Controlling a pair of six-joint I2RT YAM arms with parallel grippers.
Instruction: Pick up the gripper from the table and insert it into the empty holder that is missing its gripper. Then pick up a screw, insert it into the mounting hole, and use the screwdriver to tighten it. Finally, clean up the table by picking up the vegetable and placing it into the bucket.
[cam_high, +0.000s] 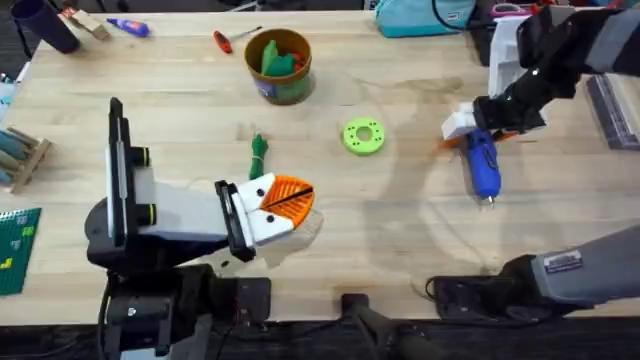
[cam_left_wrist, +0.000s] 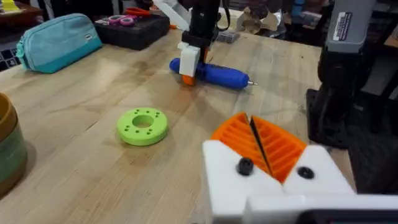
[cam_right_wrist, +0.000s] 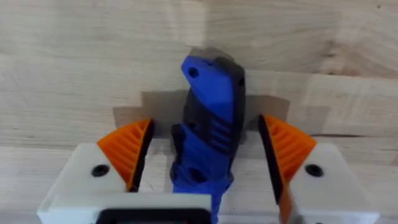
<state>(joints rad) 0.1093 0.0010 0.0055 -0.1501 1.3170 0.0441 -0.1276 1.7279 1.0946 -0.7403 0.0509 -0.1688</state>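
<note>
Two grippers in our sight. Right gripper (cam_high: 472, 128) sits low over screwdriver (cam_high: 484, 166) at table's (cam_high: 400, 240) right side; in right wrist view we see its orange pads (cam_right_wrist: 127, 149) spread either side of blue body (cam_right_wrist: 208, 124), gaps showing, jaws open, not clamped. Screwdriver lies flat, bit toward near edge. Left gripper (cam_high: 292, 200) rests mid-table, pads pressed together, jaws closed on nothing. We note vegetable (cam_high: 259, 156) just beside it, lime-green ring (cam_high: 363, 136) between grippers, bucket (cam_high: 279, 64) near far edge.
</note>
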